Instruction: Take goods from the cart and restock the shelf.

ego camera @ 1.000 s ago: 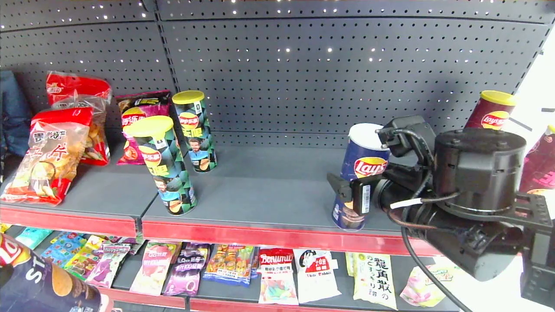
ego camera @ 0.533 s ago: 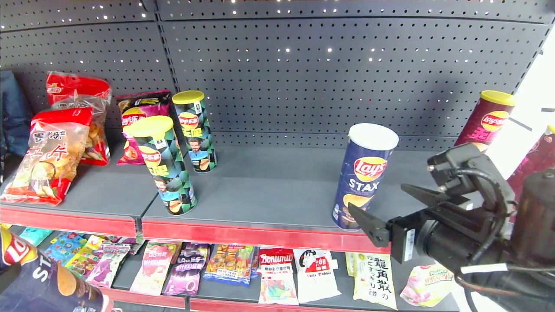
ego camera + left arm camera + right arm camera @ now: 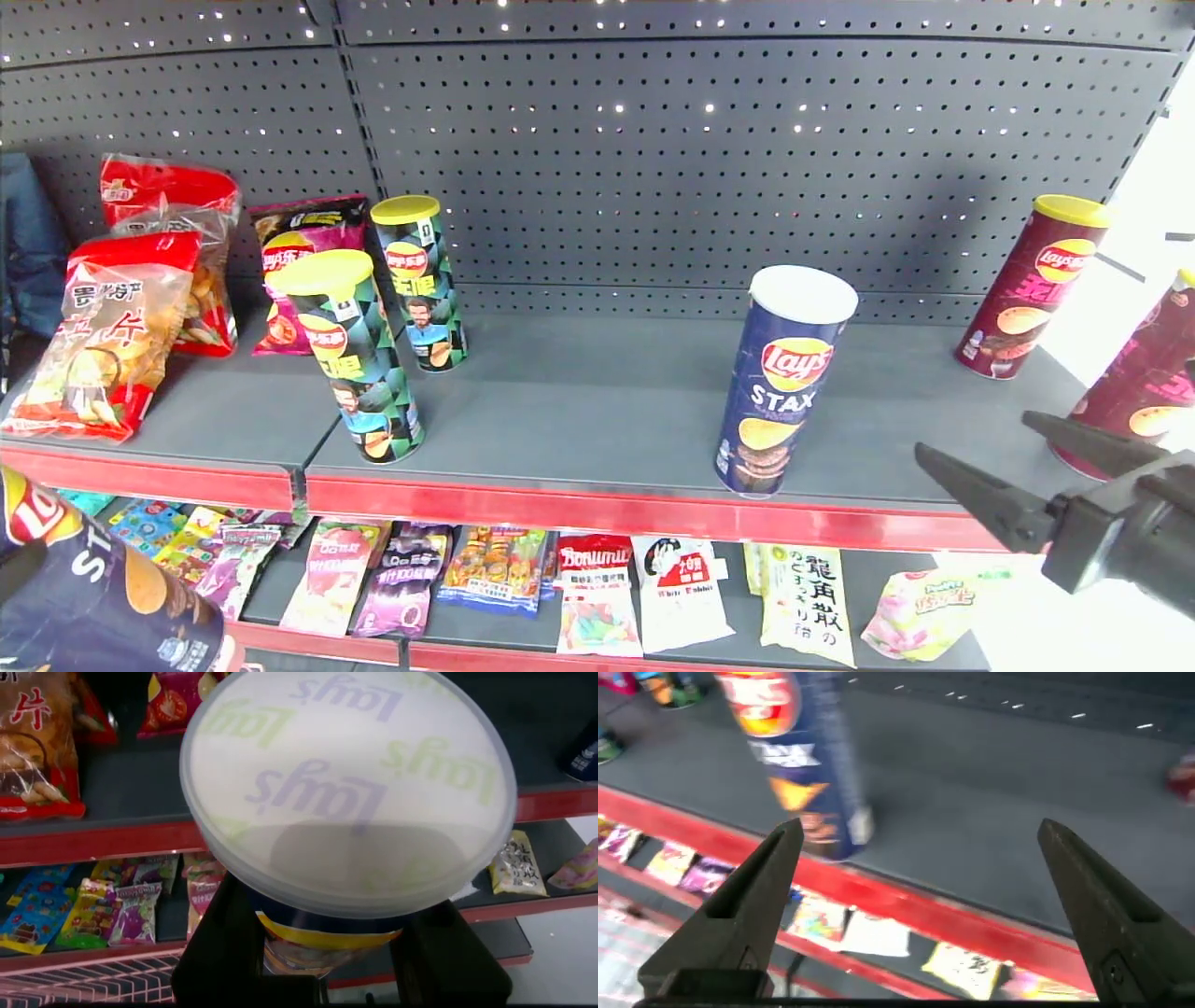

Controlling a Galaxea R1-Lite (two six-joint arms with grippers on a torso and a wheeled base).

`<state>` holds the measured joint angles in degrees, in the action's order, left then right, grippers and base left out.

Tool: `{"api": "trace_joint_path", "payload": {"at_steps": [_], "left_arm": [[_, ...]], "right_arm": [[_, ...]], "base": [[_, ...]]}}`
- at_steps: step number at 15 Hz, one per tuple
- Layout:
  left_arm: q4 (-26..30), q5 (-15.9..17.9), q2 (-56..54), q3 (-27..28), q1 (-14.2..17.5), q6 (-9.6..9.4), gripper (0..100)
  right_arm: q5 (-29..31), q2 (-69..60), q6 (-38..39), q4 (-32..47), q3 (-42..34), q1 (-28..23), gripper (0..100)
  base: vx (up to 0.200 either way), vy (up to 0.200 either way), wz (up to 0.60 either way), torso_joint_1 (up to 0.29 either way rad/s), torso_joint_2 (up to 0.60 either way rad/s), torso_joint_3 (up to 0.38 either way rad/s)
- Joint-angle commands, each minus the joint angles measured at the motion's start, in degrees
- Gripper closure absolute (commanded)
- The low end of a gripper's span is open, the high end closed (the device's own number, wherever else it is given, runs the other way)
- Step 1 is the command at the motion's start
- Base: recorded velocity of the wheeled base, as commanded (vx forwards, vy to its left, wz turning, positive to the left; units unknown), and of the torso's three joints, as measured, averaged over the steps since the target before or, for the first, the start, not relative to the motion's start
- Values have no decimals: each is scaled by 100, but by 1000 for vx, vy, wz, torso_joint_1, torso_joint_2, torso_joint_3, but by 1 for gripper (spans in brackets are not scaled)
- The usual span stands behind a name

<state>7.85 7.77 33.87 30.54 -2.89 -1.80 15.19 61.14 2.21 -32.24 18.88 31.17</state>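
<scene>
Navy, white-lidded can point(image 3: 784, 383) upright on shelf point(image 3: 579, 411); right hand point(image 3: 973, 433) splayed, apparently clear; left hand point(image 3: 332, 952) clutching second can point(image 3: 346, 784).

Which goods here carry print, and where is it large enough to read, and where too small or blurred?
Blue can: logo and one large word, readable.
Held can, lid: pale logos, repeated, readable.
Dark red can: logo readable, the rest too small.
Green cans: logos readable, the rest too small.
Lower-shelf packets: mostly too small.
</scene>
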Motion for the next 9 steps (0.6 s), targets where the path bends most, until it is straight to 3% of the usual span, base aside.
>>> {"api": "trace_joint_path", "payload": {"at_steps": [1,2,3,5,6,9], "left_arm": [[-275,155,278,128,-1,-4,100],[-284,366,340,251,-1,-13,100],[-275,559,349,277,-10,-118,100],[-12,885,243,233,-36,-602,100],[226,885,164,251,-36,-690,100],[261,823,94,207,-27,-637,100]], "right_arm": [[-2081,-1209,-889,60,-588,-2722,0],[-2328,-1482,-1231,306,-658,-3548,0],[-2477,-1745,-1293,649,-658,-3961,0],[-2609,-2510,-1205,1458,-693,-4102,0],[-2591,-2870,-1205,2012,-640,-4102,0],[-2574,-3705,-1205,2864,-675,-4119,0]], "base": [[0,0,0,0,0,0],[0,0,0,0,0,0],[0,0,0,0,0,0],[0,0,0,0,0,0],[0,0,0,0,0,0],[0,0,0,0,0,0]]}}
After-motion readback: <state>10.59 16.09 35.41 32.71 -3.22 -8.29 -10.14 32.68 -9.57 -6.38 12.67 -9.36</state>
